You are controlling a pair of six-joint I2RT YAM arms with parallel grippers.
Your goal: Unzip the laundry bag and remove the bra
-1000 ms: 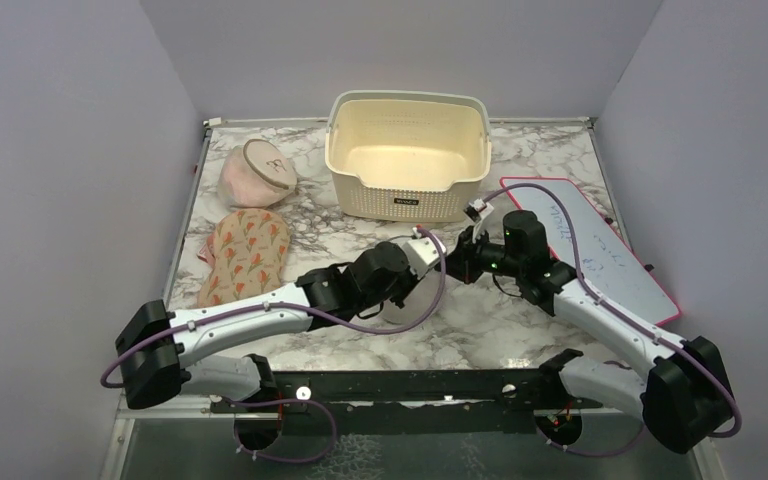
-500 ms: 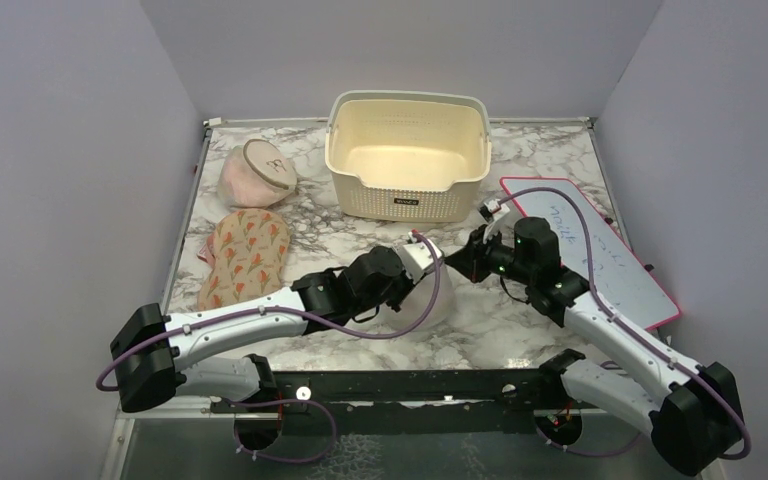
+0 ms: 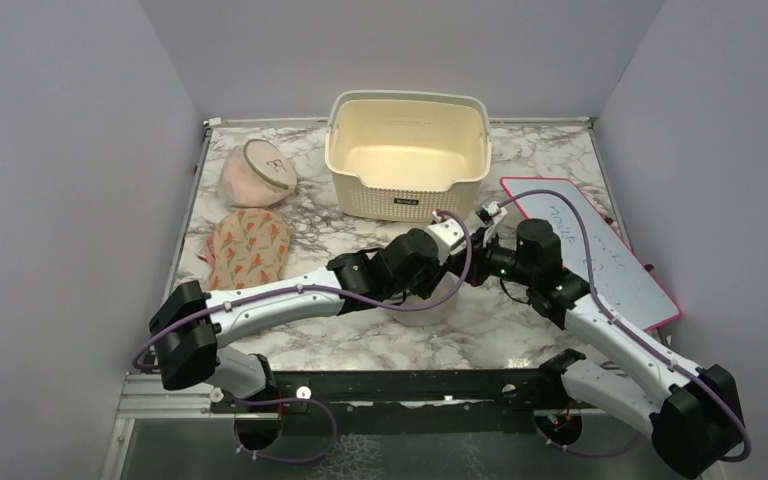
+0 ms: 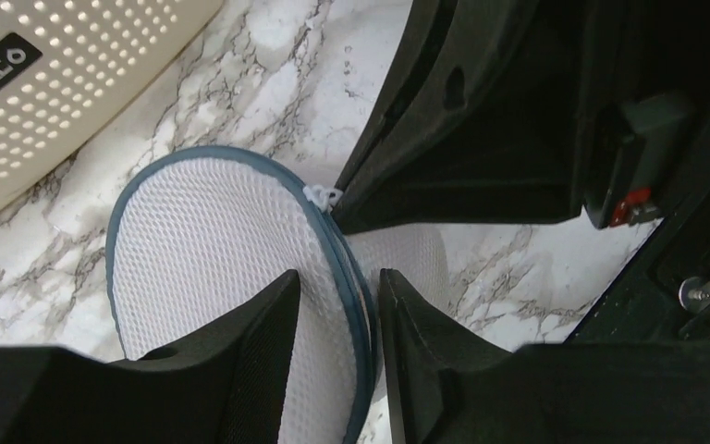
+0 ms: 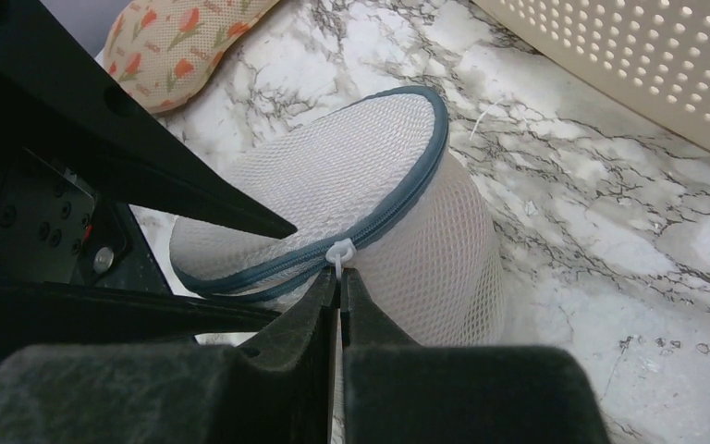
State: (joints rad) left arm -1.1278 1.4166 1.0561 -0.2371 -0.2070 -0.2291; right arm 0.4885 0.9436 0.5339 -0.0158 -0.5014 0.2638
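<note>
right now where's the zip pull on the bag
In the right wrist view the zip pull sits mid-frame on the bag's grey rim, pinched at the tips of the right gripper.

Label plate (image 3: 407,202): dark, front centre of cream basket (image 3: 338,150). White lettering is too small to read from above. In the left wrist view, upper left corner, only the end shows, perhaps "NGO", uncertain.
Whiteboard (image 3: 615,270): right of frame, blue handwriting, illegible.
Pinkish round bag (image 3: 250,175): small dark mark on beige face, unreadable.
</note>
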